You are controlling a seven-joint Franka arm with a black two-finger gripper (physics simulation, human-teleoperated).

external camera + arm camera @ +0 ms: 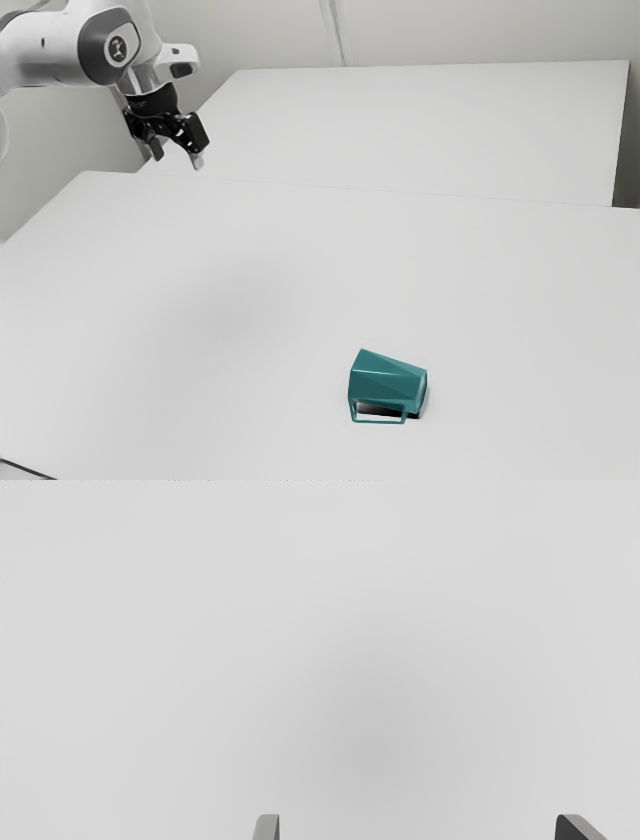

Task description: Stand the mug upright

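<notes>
Gripper [178, 158] spread, nothing pinched. Teal mug [387, 381] seen on its side on the white table [215, 400], well apart from and lower than the gripper, toward the exterior view's right. Risks: mug could be rolled or shoved if clipped by one finger; off-centre grip or fouled handle [380, 421] could cause slip mid-turn; tip-back likely if released tilted.

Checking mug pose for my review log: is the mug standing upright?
No, the teal mug lies on its side on the white table.
</notes>
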